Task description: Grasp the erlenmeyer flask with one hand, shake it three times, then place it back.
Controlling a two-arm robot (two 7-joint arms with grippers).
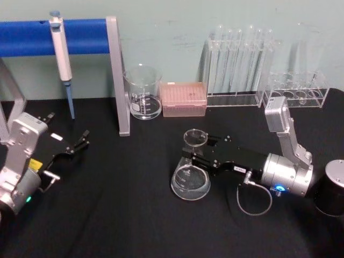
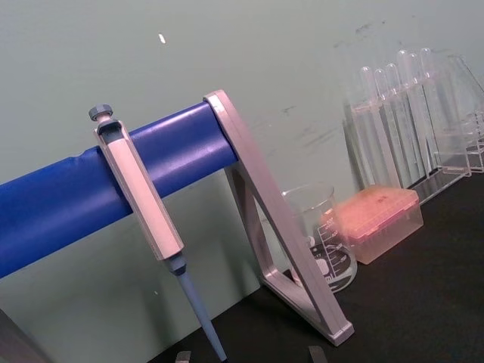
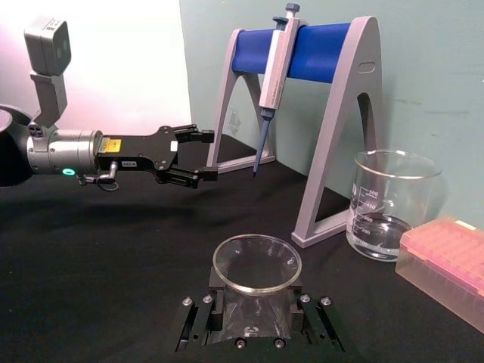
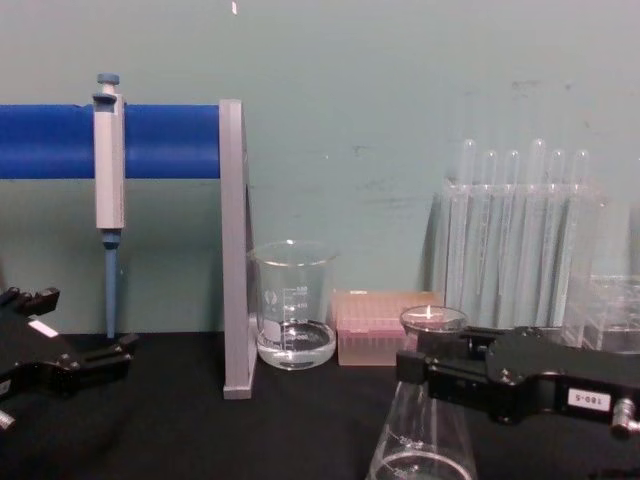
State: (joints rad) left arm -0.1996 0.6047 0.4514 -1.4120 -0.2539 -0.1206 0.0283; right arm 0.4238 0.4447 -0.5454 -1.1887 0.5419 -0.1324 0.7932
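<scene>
The erlenmeyer flask [image 1: 190,181] stands on the black table a little right of the middle, its wide base down and its flared rim [image 3: 257,286] up. My right gripper [image 1: 193,156] reaches in from the right and is shut on the flask's narrow neck, one finger on each side. From the chest view the same gripper [image 4: 426,372] clamps the neck just below the rim, above the flask's cone [image 4: 420,440]. My left gripper [image 1: 84,138] rests at the table's left side, open and holding nothing, well away from the flask; it also appears across the table as the left gripper [image 3: 203,156].
Behind stands a grey frame with a blue bar [image 1: 80,36] holding a pipette [image 1: 61,54]. A glass beaker [image 1: 143,92], a pink tip box [image 1: 184,99] and test tube racks [image 1: 239,70] line the back wall. A black cylinder [image 1: 332,194] sits at the right edge.
</scene>
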